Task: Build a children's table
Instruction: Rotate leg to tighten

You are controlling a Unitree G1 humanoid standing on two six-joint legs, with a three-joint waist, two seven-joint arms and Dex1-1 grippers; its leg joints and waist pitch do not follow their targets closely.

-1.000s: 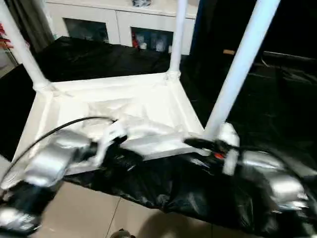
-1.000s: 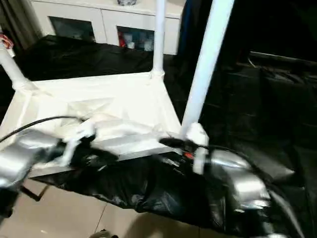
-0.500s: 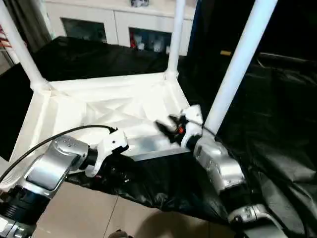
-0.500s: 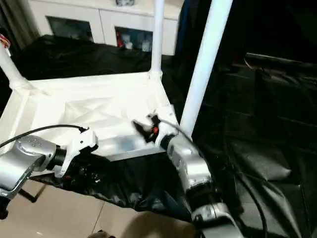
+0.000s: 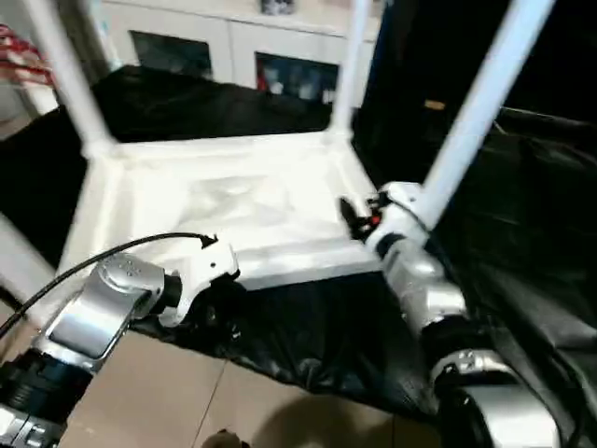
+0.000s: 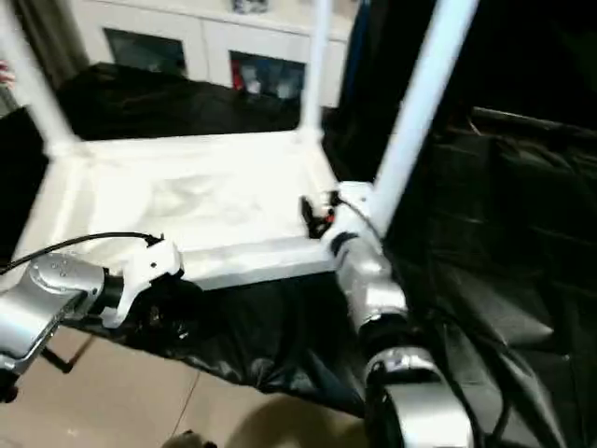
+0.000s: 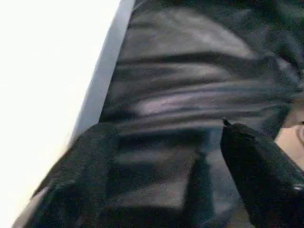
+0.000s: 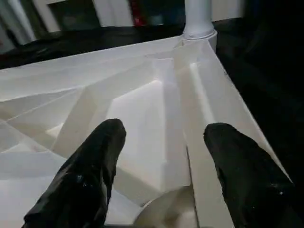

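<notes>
I have the children's table [image 5: 233, 201] lying upside down on the black-covered work table [image 5: 522, 215], ribbed underside up, with its legs standing in the corner sockets. The nearest right leg [image 5: 471, 117] rises just beside my right gripper [image 5: 347, 213], and the far legs [image 6: 315, 70] stand at the back corners. Another leg [image 5: 63, 79] stands at the near left corner.

My right gripper hovers over the underside near the right rim; in the right wrist view its two black fingers [image 8: 90, 166] stand wide apart with nothing between them, the ribs [image 8: 95, 102] spreading ahead.

My left gripper [image 7: 166, 166] sits at the near edge of the work table, below the white rim [image 7: 102, 76]. Its fingers [image 7: 259, 166] are spread wide over the crumpled black cover [image 7: 190, 95], holding nothing.

Behind the work table stands a white cabinet [image 5: 233, 47] with glass doors. Pale floor tiles [image 5: 187, 392] show below the table's edge. A black cable [image 5: 103, 257] loops over my left forearm.
</notes>
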